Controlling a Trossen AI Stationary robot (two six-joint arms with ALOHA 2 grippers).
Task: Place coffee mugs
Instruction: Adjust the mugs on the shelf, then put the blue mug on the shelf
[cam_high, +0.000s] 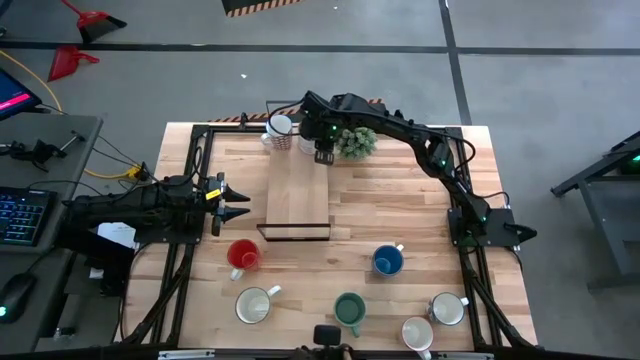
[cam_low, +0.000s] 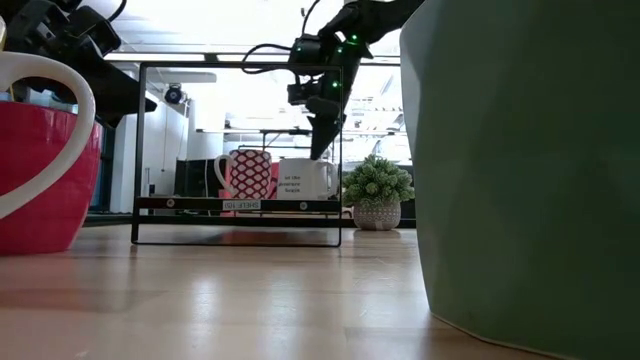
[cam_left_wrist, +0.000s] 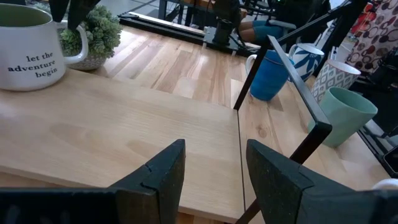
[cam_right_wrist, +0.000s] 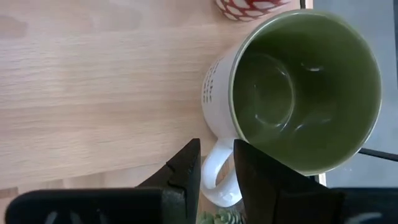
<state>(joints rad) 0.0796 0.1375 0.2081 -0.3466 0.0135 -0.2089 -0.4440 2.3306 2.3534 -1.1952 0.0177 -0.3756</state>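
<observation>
My right arm reaches from its base at 3 o'clock across to the table's 12 o'clock edge, elbow bent, wrist pointing down. Right gripper (cam_high: 323, 155) hangs just above the lettered mug (cam_right_wrist: 292, 93) on the shelf (cam_high: 297, 190); from the wrist, fingers (cam_right_wrist: 186, 168) narrow, a slim gap, sitting over the mug's white handle, not closed on it. Mug interior is olive green, outside white with text. Low view: gripper (cam_low: 322, 140) tip just over the mug's (cam_low: 303, 180) rim.

Beside it at 12 o'clock, a patterned mug (cam_high: 279, 128), red-and-white check, touching or nearly touching the lettered one. Plant (cam_high: 356, 141) just right of my gripper.

My left arm lies level at 9 o'clock, stretched across the table edge, left gripper (cam_high: 232, 201) pointing at the shelf's left side, fingers (cam_left_wrist: 158, 174) apart, holding nothing.

Rest of the mugs on the table toward 6 o'clock: red mug (cam_high: 243, 255) at 7, blue mug (cam_high: 388, 261) at 5, cream mug (cam_high: 253, 305) lower at 7, teal mug (cam_high: 349, 310) at 6, two white mugs at 5 (cam_high: 447, 309) and (cam_high: 417, 333). All upright, the two white ones close together.
</observation>
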